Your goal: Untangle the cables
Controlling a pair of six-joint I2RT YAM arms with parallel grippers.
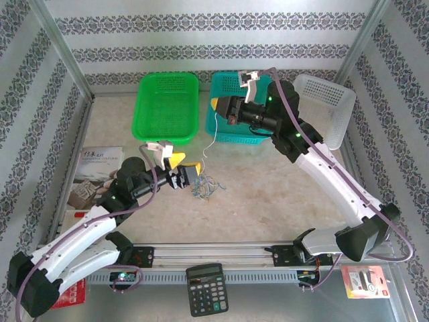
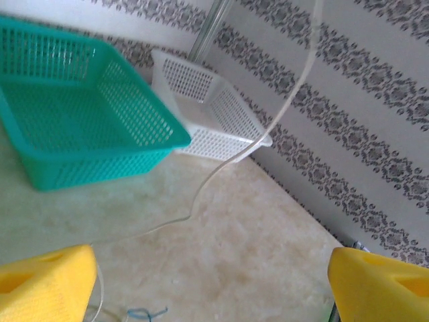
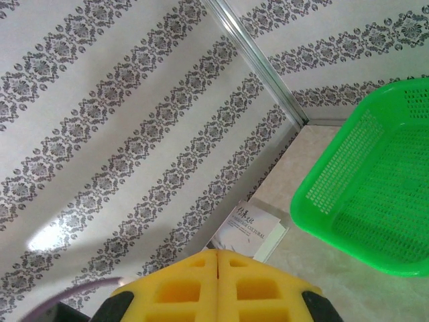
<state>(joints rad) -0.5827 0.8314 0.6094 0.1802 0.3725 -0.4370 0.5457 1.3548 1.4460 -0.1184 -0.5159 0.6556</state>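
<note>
Hair-thin curly cables [image 1: 209, 188] in tangle nr perforated plastic teal basket [image 1: 231, 138]

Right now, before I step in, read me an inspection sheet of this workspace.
Surface: beige marbled table.
Job's things: cables tangled in a small pile; one whitish strand rises off it toward the right end effector.
Clutter: green basket, teal basket, white basket at the back; booklet, calculator, red packet near the edges.
End effectors: left end effector open beside the pile; right end effector shut, raised by the teal basket; hold on the strand not visible.
Cables: purple cords run along both arms.
Surroundings: patterned walls, metal frame posts.
</note>
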